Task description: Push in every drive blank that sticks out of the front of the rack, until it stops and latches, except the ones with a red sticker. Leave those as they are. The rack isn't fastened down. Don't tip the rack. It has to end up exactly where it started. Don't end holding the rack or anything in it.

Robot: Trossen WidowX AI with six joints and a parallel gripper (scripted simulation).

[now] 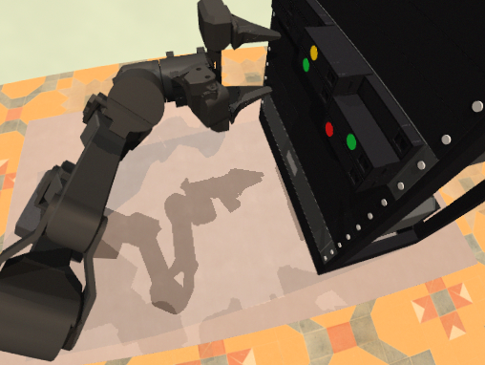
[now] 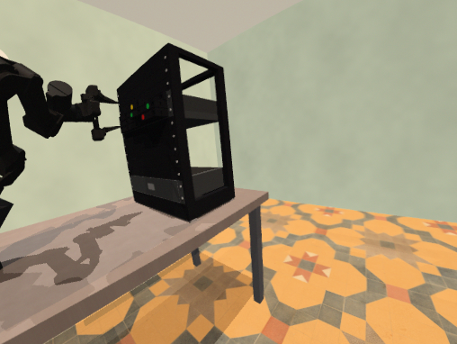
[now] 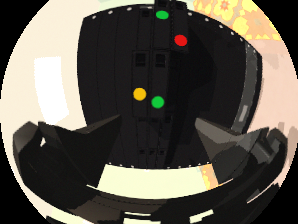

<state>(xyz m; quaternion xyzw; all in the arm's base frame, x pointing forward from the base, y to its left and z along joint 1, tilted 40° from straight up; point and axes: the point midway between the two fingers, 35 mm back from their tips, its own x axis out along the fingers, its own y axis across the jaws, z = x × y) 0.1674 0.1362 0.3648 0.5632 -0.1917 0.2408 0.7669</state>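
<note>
The black rack (image 1: 430,57) (image 2: 198,135) (image 3: 107,70) stands on the table (image 1: 229,268) (image 2: 135,234). Four drive blanks in its upper front carry round stickers: yellow (image 1: 313,52) (image 3: 140,94), green (image 1: 305,64) (image 3: 157,102), red (image 1: 328,129) (image 3: 180,40) and a second green (image 1: 351,141) (image 3: 161,14). The yellow blank and the second green blank stick out furthest in the top view. My gripper (image 1: 274,61) (image 2: 119,115) (image 3: 160,120) is open and empty. Its fingertips are at the rack's front face, at the edge beside the yellow and first green blanks.
A grey panel unit (image 1: 291,164) (image 2: 155,186) fills the rack's lowest slot. The rack stands close to the table's far corner (image 2: 263,194), with the tiled floor (image 2: 360,270) below. My arm (image 1: 86,191) stretches across the table's left side.
</note>
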